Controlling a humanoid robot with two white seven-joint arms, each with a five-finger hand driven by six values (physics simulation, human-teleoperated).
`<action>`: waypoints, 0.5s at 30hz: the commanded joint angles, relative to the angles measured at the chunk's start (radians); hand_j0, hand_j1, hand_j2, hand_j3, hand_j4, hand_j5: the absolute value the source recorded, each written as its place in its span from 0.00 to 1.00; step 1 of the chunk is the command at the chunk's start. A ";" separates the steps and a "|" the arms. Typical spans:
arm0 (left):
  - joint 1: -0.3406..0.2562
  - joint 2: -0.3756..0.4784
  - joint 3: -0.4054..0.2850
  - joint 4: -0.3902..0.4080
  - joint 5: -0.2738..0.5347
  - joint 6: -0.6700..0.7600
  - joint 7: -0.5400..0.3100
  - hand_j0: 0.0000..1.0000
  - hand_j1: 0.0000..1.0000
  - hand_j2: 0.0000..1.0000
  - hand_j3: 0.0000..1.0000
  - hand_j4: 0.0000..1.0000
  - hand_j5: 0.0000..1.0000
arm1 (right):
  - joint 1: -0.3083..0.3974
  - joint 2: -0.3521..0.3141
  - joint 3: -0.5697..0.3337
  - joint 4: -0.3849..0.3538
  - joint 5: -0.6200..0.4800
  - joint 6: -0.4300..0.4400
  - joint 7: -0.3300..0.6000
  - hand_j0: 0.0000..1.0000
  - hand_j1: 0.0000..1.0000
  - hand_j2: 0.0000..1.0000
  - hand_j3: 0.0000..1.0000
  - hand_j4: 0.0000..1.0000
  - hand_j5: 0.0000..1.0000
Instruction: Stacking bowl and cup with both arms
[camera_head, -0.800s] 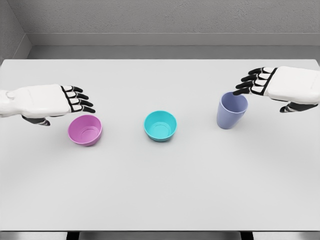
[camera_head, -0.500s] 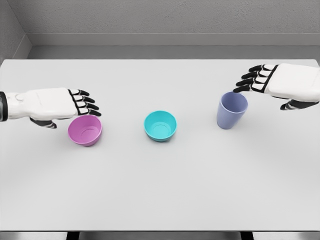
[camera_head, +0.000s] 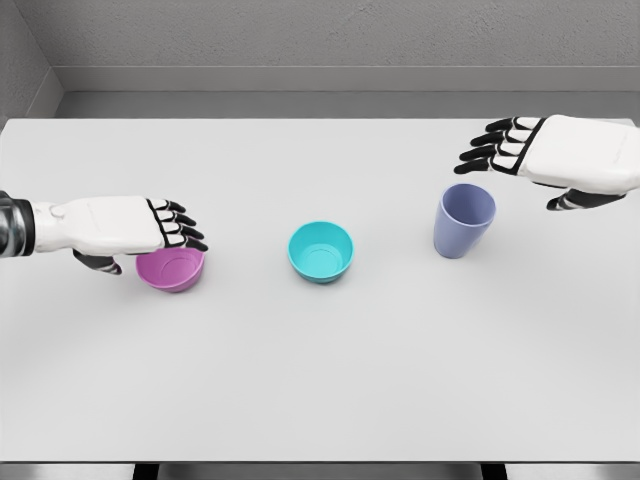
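Smooth round pink bowl (camera_head: 172, 270), teal bowl (camera_head: 321, 251)

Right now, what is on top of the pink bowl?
The left hand lies over the pink bowl, its dark fingers reaching across the far rim. The far part of the rim is covered, so contact cannot be confirmed. The near part of the inside looks empty.

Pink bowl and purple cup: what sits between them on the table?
Head view: the teal bowl stands alone between the pink bowl and the purple cup, touching neither, with bare table on either side.
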 joint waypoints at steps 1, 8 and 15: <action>0.000 0.001 -0.002 0.002 0.004 0.002 0.000 1.00 1.00 1.00 1.00 1.00 1.00 | 0.000 0.001 -0.001 0.000 -0.005 0.003 0.000 1.00 1.00 1.00 1.00 1.00 1.00; 0.003 -0.033 -0.002 0.022 0.003 0.002 0.000 1.00 1.00 1.00 1.00 1.00 1.00 | -0.021 0.007 0.074 0.052 -0.012 0.003 0.000 1.00 1.00 1.00 1.00 1.00 1.00; 0.003 -0.035 -0.018 0.037 0.003 0.002 0.000 1.00 1.00 1.00 1.00 1.00 1.00 | -0.041 0.008 0.079 0.052 -0.011 0.003 0.000 1.00 1.00 1.00 1.00 1.00 1.00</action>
